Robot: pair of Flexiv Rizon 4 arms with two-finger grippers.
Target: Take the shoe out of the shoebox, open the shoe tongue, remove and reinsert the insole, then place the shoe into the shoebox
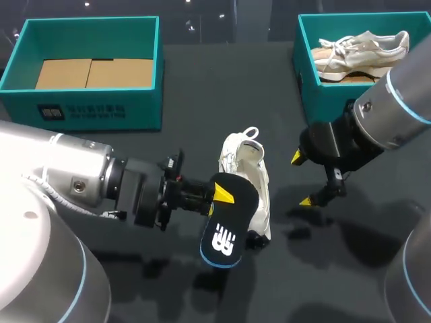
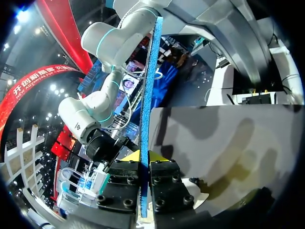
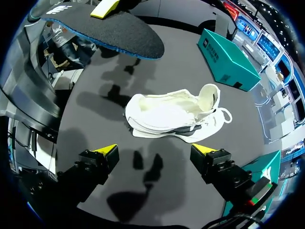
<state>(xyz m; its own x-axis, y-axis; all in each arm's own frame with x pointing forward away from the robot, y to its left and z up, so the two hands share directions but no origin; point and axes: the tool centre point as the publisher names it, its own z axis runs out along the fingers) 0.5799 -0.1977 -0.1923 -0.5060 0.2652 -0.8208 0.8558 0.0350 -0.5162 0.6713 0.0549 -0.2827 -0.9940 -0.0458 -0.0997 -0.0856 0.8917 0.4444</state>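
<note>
Now the left gripper (image 2: 144,157) is clamped on the thin black foam insole with a blue edge (image 1: 225,232), raised near the white mesh sneaker (image 1: 244,165), which stands upright on the dark matte table (image 1: 202,87); the right gripper (image 1: 301,180) hovers beside the sneaker, jaws spread wide; the rectangular teal shoebox (image 1: 94,111) stands well apart at the far left

The left arm (image 1: 60,182) and the right arm (image 1: 404,101) are thick, rounded silver-grey links with a thin light-blue ring at the joints, narrowing to black housings behind the jaws. The left gripper (image 2: 144,155) has black finger blocks studded with round screw heads just behind its yellow wedge tips. The right gripper (image 3: 155,152) has the same black blocks and yellow tips, with a small red-and-green part behind one finger.
</note>
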